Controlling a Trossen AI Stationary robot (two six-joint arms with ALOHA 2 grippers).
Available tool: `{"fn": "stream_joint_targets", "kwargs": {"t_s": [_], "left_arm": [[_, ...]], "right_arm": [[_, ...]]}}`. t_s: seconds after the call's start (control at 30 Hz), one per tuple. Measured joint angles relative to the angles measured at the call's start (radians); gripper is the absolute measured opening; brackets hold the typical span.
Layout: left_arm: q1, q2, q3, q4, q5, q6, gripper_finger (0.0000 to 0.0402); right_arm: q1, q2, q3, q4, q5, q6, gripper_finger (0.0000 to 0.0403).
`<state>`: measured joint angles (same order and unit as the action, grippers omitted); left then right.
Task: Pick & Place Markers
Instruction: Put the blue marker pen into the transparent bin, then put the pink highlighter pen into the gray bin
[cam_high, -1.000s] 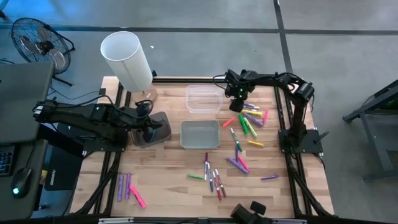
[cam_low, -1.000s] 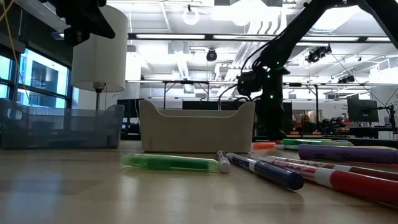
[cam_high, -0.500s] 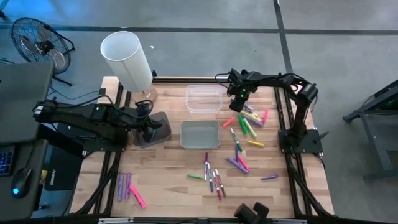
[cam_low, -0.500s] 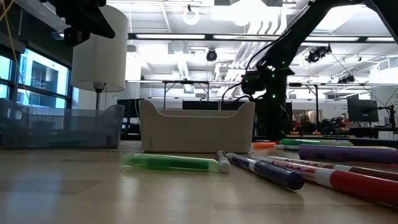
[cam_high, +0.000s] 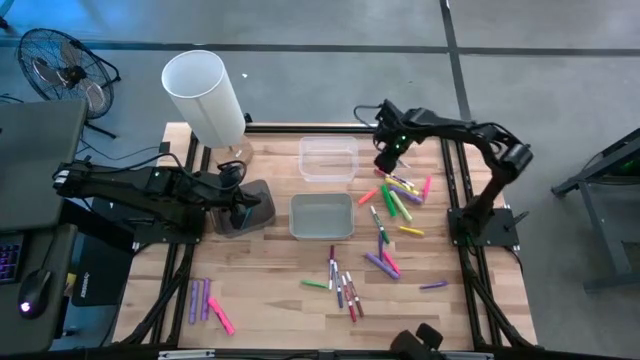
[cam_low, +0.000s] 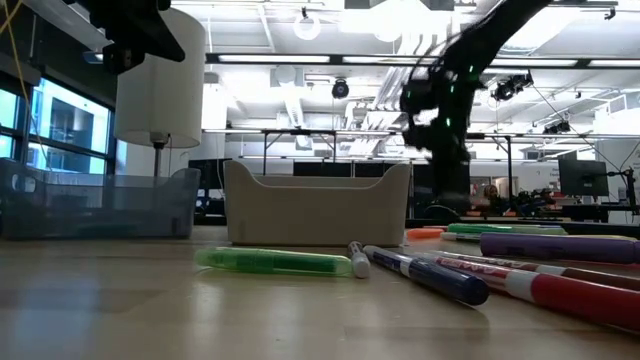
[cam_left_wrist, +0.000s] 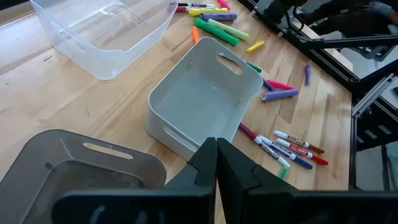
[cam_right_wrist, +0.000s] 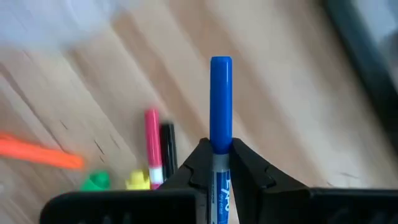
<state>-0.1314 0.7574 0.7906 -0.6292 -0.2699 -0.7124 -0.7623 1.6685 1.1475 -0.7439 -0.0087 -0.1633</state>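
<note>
Blue marker (cam_right_wrist: 221, 93): clamped upright between the right claw's fingers, cap end protruding forward.
Right claw (cam_high: 385, 160): clenched on the blue marker, raised off the table.
Marker pile (cam_high: 400, 190): just below the claw.
Clear bin (cam_high: 327, 158): beside the claw.
Left claw (cam_left_wrist: 216, 163): clenched, empty, near the grey bin (cam_left_wrist: 205, 99).

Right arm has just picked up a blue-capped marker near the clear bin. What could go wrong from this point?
The right gripper pinches the blue-capped marker where the cap meets the barrel, with the cap sticking out past the fingertips; it could pivot or slip during the carry. The clear bin and the grey bin sit close together, so a drop could land in the wrong one. The left gripper waits shut by the grey bin, near that path.
</note>
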Motion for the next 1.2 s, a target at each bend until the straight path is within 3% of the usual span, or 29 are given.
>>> {"fn": "stream_joint_targets", "kwargs": {"t_s": [0.23, 0.43, 0.67, 0.83, 1.07, 1.2], "left_arm": [[0.000, 0.000, 0.000, 0.001, -0.002, 0.000, 0.0001], [0.000, 0.000, 0.000, 0.001, -0.002, 0.000, 0.0001], [0.000, 0.000, 0.000, 0.000, -0.003, 0.000, 0.0001], [0.000, 0.000, 0.000, 0.000, 0.032, 0.000, 0.0001], [0.000, 0.000, 0.000, -0.001, 0.049, 0.009, 0.0004], [0.000, 0.000, 0.000, -0.001, 0.050, 0.066, 0.0043]], "right_arm": [[0.102, -0.089, 0.136, 0.145, -0.019, 0.009, 0.0025], [0.236, 0.004, 0.288, 0.255, -0.047, -0.026, 0.0025], [0.317, 0.223, 0.422, 0.200, -0.037, -0.033, 0.0028], [0.341, 0.309, 0.489, 0.111, 0.011, -0.027, 0.0072], [0.342, 0.287, 0.495, 0.073, 0.031, 0.050, 0.0104], [0.340, 0.230, 0.495, -0.025, 0.033, 0.165, 0.0093]]}}
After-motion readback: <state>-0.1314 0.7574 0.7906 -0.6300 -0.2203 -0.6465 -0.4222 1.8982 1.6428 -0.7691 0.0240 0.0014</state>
